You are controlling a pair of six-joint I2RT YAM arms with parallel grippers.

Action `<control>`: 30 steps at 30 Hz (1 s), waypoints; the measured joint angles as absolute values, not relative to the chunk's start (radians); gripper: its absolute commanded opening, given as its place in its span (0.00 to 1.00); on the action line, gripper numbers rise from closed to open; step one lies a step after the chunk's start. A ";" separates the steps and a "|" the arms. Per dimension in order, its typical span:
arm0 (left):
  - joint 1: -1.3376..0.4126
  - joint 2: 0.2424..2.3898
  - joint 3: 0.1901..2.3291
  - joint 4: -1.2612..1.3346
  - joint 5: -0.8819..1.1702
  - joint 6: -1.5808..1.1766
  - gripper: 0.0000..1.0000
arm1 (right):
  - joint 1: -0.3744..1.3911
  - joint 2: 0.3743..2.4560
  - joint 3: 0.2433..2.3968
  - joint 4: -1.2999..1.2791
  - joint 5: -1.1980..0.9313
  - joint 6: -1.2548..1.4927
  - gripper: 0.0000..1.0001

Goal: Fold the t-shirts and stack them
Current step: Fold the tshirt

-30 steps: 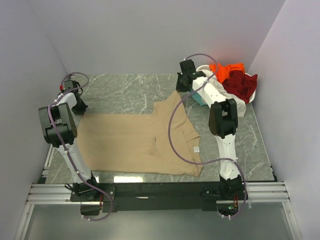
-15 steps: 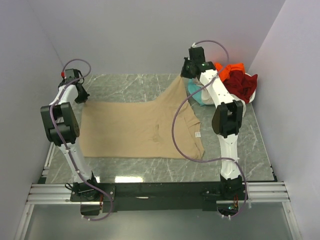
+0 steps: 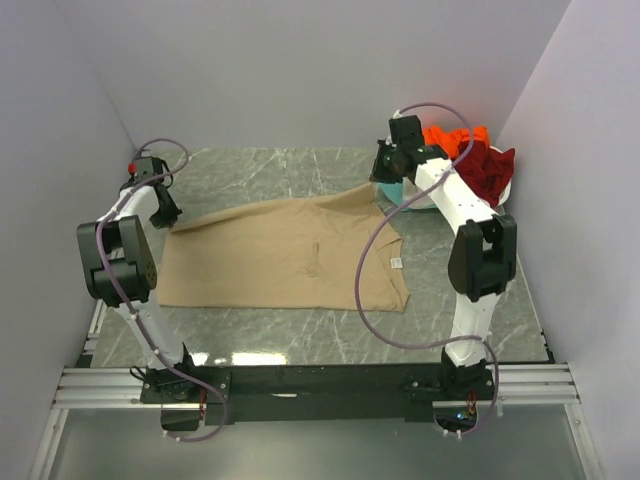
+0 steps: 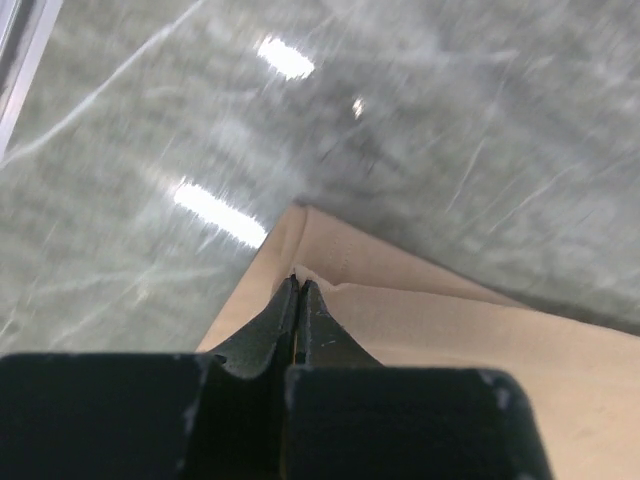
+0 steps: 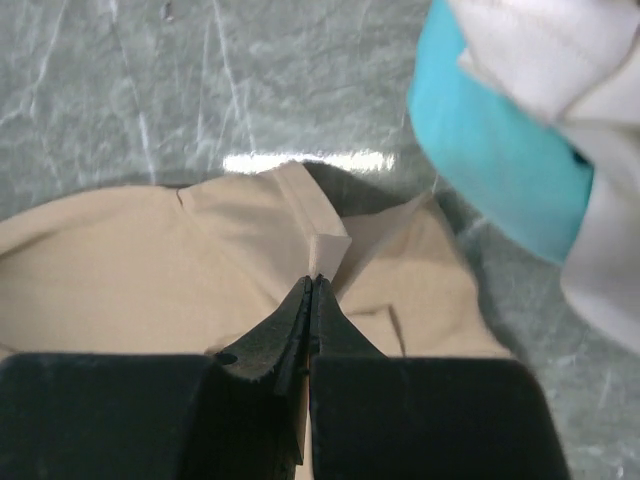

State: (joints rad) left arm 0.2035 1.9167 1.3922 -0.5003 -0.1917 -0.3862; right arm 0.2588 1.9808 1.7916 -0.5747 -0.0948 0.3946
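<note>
A large tan t-shirt [image 3: 290, 260] lies stretched across the middle of the marble table. My left gripper [image 3: 166, 213] is shut on its far left corner [image 4: 300, 240], pinching the cloth edge just above the table. At the far right, my right gripper [image 3: 383, 178] is shut on the opposite corner of the tan shirt [image 5: 325, 245], lifted a little. The other t-shirts sit in a pile at the back right: orange [image 3: 455, 140], dark red [image 3: 488, 168], cream-white [image 5: 545, 60] and teal [image 5: 490, 140].
The pile of shirts fills the back right corner against the wall [image 3: 570, 150]. Grey walls enclose the table [image 3: 260, 170] on three sides. An aluminium rail [image 3: 300, 385] with the arm bases runs along the near edge.
Both arms have lifted the tan shirt's far edge. The right gripper moved right toward the pile and higher, and the raised cloth has flattened out.
</note>
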 measured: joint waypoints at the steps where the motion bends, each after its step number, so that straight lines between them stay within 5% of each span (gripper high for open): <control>1: 0.204 1.899 1.370 -0.501 -0.196 -0.382 0.01 | 0.262 1.946 1.752 -0.567 -0.097 0.395 0.00; 17: 0.204 1.732 1.217 -0.524 -0.299 -0.390 0.01 | 0.329 1.571 1.262 -0.514 -0.099 0.464 0.00; 30: 0.204 1.638 1.159 -0.530 -0.328 -0.409 0.01 | 0.334 1.371 1.131 -0.526 -0.091 0.510 0.00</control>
